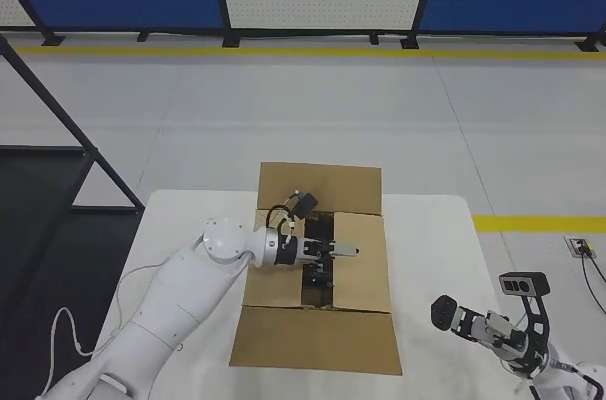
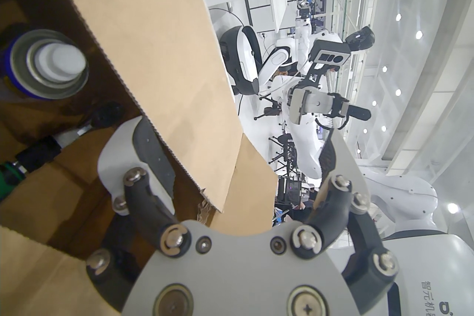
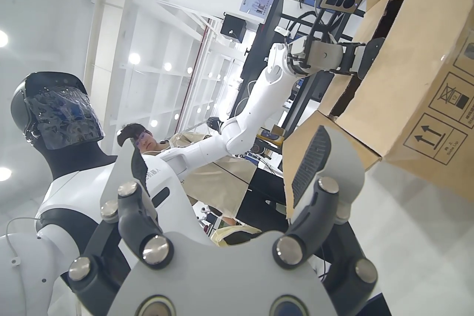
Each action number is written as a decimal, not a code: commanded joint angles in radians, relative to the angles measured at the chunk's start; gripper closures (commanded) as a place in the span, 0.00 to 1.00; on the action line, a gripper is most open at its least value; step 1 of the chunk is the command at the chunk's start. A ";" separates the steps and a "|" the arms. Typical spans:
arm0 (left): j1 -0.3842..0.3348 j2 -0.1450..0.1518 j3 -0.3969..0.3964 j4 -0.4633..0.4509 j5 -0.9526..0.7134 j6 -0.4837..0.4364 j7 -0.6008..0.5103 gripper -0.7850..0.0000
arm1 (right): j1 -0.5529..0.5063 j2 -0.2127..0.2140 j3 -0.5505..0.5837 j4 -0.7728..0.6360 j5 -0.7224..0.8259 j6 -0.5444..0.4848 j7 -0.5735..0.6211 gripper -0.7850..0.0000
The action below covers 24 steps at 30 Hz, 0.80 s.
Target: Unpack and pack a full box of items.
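white arms (image 1: 173,300), grey screwed wrist plate (image 2: 237,276), white black-padded jaws.

A brown cardboard box (image 1: 358,262) has side flaps folded inward, leaving a narrow dark gap. The left gripper (image 1: 333,250), fingers spread astride one flap edge, occupies it. A blue-rimmed metal spray can (image 2: 48,63) stands inside, close by.

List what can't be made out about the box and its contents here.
- Top view: the box interior is dark, and the left gripper covers the gap between its flaps.
- Left wrist view: beside the spray can, black and green items are cut off by the picture edge and a flap.
- How many items are inside: cannot tell.
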 commanded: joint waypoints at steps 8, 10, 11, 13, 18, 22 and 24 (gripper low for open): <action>-0.046 -0.029 0.006 -0.021 -0.001 -0.027 0.000 0.00 | -0.013 0.003 0.006 -0.027 0.007 -0.012 -0.012 0.00; -0.054 -0.038 0.013 -0.025 -0.002 -0.032 0.008 0.00 | -0.021 0.003 0.008 -0.039 0.011 -0.017 -0.016 0.00; -0.057 -0.043 0.016 -0.027 -0.003 -0.034 0.012 0.00 | -0.026 0.004 0.010 -0.044 0.013 -0.018 -0.018 0.00; -0.066 -0.054 0.026 -0.027 -0.002 -0.039 0.021 0.00 | -0.034 0.004 0.015 -0.055 0.016 -0.020 -0.020 0.00; -0.092 -0.086 0.046 -0.009 -0.011 -0.052 0.070 0.00 | -0.065 0.006 0.021 -0.105 -0.005 -0.033 -0.033 0.00; -0.107 -0.113 0.062 0.024 -0.040 -0.060 0.095 0.00 | -0.100 0.010 0.020 -0.174 -0.065 -0.059 -0.058 0.00; -0.107 -0.113 0.062 0.024 -0.040 -0.060 0.095 0.00 | -0.112 0.013 0.016 -0.195 -0.079 -0.070 -0.070 0.00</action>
